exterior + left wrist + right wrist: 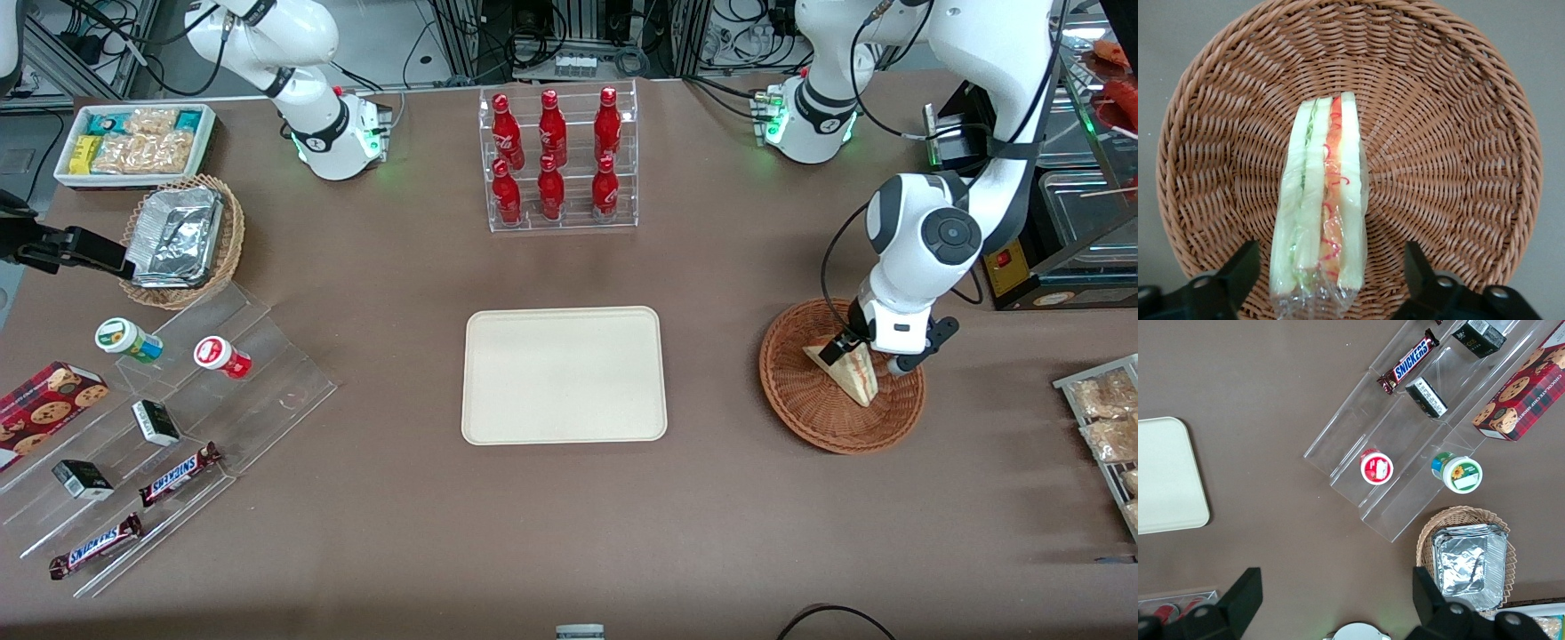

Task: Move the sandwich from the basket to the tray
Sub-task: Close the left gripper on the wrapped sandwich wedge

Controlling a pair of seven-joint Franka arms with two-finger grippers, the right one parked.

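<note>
The sandwich [851,373], a plastic-wrapped wedge of pale bread with red and green filling, stands on edge in the round reddish-brown wicker basket [800,404] toward the working arm's end of the table. My left gripper [876,356] hangs low over the basket, open. In the left wrist view the gripper [1331,277] straddles the wide end of the sandwich [1321,200], and a gap shows between each black finger [1238,270] and the wrap. The basket [1458,167] fills that view. The cream-white tray [564,373] lies bare at the table's middle; one end of the tray [1165,473] shows in the right wrist view.
A clear rack of red bottles [557,160] stands farther from the front camera than the tray. Toward the parked arm's end are a stepped acrylic stand with snacks [160,427], a light basket with foil [182,240] and a white snack bin [133,142]. A wire rack of pastries [1107,418] sits beside the basket.
</note>
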